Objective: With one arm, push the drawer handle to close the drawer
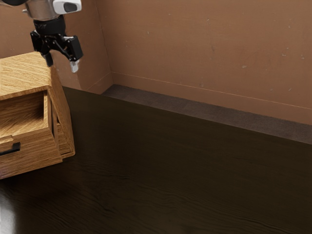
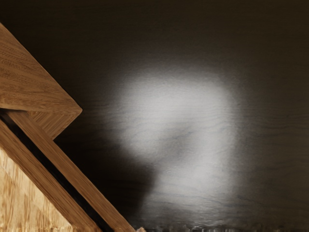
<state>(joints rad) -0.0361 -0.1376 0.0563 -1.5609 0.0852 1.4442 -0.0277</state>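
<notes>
Item: our pincer (image 1: 62, 63), spread, empty. Item: one handle (image 1: 10, 149), on the near face of the open drawer (image 1: 40, 153), lower than our pincer, toward the exterior view's left; we likely need its near side.

The exterior view's left edge crops the cabinet (image 1: 24, 73) and drawer handle (image 1: 10, 150).

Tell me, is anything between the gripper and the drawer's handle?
Yes, it seems: the corner of the wooden cabinet lies between them. The gripper hangs by its top edge, while the black handle is lower, on the open drawer's front.
</notes>
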